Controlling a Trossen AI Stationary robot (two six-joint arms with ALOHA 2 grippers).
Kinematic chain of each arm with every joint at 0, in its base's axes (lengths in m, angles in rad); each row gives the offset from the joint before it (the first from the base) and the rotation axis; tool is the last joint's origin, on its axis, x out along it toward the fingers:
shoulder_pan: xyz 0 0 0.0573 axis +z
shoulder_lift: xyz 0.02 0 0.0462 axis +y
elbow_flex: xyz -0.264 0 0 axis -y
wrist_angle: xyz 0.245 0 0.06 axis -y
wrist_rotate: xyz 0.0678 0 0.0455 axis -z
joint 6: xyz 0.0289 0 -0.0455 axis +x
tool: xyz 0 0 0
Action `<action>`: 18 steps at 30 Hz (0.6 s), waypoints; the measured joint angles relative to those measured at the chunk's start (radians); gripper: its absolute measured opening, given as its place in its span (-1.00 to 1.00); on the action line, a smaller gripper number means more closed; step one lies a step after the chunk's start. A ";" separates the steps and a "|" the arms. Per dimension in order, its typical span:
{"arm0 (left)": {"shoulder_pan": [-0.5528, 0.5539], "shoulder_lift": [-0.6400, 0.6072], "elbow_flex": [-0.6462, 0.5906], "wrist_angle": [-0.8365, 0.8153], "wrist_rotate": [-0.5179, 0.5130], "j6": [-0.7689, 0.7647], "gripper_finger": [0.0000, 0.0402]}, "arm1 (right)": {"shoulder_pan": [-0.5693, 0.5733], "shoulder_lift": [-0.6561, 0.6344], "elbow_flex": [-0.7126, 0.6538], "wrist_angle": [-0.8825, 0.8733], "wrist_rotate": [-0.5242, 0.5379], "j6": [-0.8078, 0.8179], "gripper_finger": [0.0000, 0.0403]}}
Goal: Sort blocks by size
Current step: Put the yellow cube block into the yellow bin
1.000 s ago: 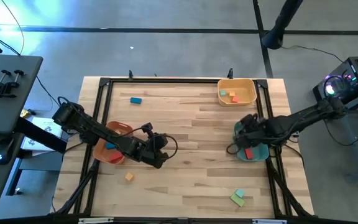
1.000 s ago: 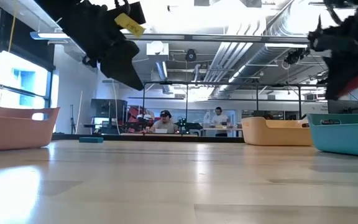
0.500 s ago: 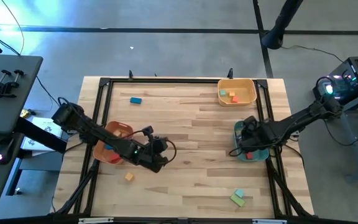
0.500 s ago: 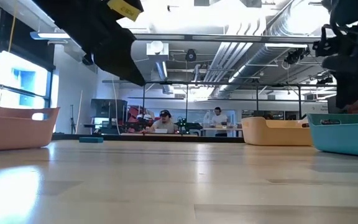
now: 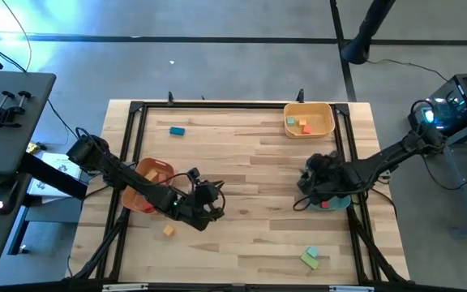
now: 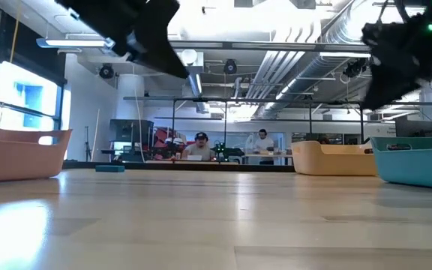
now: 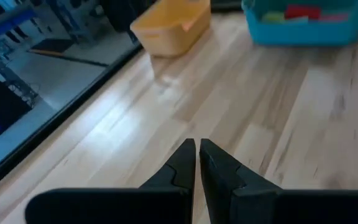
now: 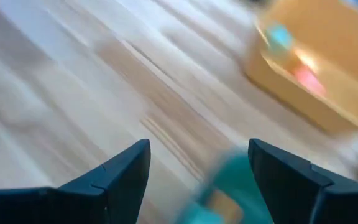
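Note:
My right gripper (image 5: 305,188) hangs open with nothing between its fingers, at the left rim of the teal bin (image 5: 336,200). A red block (image 5: 324,203) lies in that bin. My left gripper (image 5: 209,211) is shut and holds nothing, above the bare table right of the orange bin (image 5: 151,180). A small orange block (image 5: 169,231) lies near it on the table. A blue block (image 5: 177,130) lies at the far left. A green block and a teal block (image 5: 310,258) lie near the front edge. The yellow bin (image 5: 309,119) holds a few blocks.
A black frame (image 5: 217,105) runs around the wooden table top. In the low view the orange bin (image 6: 17,154) stands at the left, with the yellow bin (image 6: 332,159) and the teal bin (image 6: 415,161) at the right. People sit in the room behind.
My right gripper has let go of the red block, which now lies in the teal bin. It has then moved a little toward the table's left edge. My left gripper has moved a little toward the near edge, still shut.

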 joint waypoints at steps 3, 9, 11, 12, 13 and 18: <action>0.001 0.000 0.000 0.062 -0.007 0.045 -0.95 | 0.006 0.000 0.000 0.209 0.070 -0.199 0.34; 0.006 0.000 0.000 0.138 -0.007 0.124 -0.95 | 0.006 0.018 -0.039 0.667 0.056 -0.608 0.34; 0.012 0.000 0.000 0.157 -0.006 0.140 -0.95 | 0.006 0.040 -0.068 0.805 0.011 -0.700 0.34; 0.018 0.000 0.000 0.162 -0.004 0.150 -0.95 | 0.006 0.055 -0.082 0.869 -0.011 -0.728 0.34; 0.025 0.000 0.000 0.165 -0.001 0.158 -0.95 | 0.006 0.072 -0.098 0.928 -0.031 -0.751 0.34; 0.056 0.000 0.000 0.195 0.054 0.224 -0.95 | 0.006 0.178 -0.163 1.181 -0.070 -0.784 0.34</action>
